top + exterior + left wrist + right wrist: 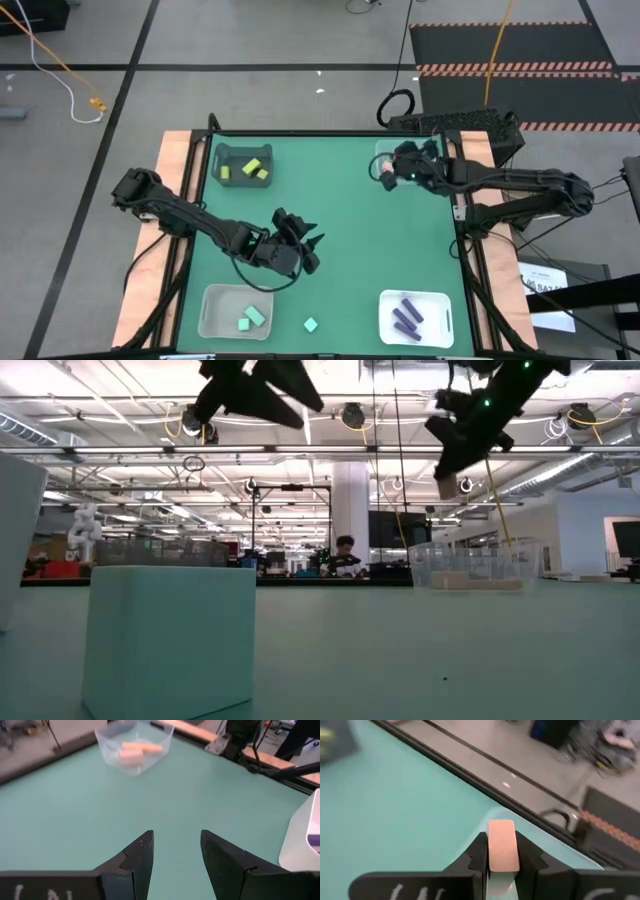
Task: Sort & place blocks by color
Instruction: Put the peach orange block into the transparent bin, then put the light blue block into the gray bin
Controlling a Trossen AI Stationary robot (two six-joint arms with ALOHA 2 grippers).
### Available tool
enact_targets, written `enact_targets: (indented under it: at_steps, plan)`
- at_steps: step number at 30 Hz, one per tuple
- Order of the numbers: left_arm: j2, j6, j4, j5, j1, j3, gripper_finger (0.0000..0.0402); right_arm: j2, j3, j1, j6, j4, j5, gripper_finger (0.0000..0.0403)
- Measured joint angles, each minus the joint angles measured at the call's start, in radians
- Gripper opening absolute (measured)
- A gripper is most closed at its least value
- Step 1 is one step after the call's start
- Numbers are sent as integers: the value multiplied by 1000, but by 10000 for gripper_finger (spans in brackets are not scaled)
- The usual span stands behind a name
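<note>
The right pincer (502, 854) is clamping a salmon pink block (502, 845) between its fingers, hovering above the clear bin (386, 160) at the far right of the bench (340, 220), where other pink blocks (135, 751) are lying. The block is looking light, rigid and smooth-sided, so gripping its flat opposite faces near the middle seems safest. The left pincer (175, 852) is hanging over mid-bench with fingers apart, empty; a loose mint teal block (311, 325) is sitting nearer the front edge.
</note>
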Motion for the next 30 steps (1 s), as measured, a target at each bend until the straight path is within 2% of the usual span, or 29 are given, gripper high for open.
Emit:
enact_targets:
  at_steps: [8,11,15,20,26,30]
  plan:
    - [0,-150,4,126,0,-106,165,18,-1,-137,20,-45,0,38]
    - [0,-171,67,202,-1,-162,165,30,-1,-178,18,-45,-3,42]
    - [0,-179,169,260,-3,-223,166,48,-2,-215,21,-51,-38,74]
    - [0,-175,190,282,-4,-237,166,63,-56,-231,16,2,-88,105]
    - [0,-116,221,436,-7,-237,166,64,-118,-230,-6,27,-90,151]
    - [0,-15,258,533,-9,-237,166,53,-119,-213,10,39,-161,192]
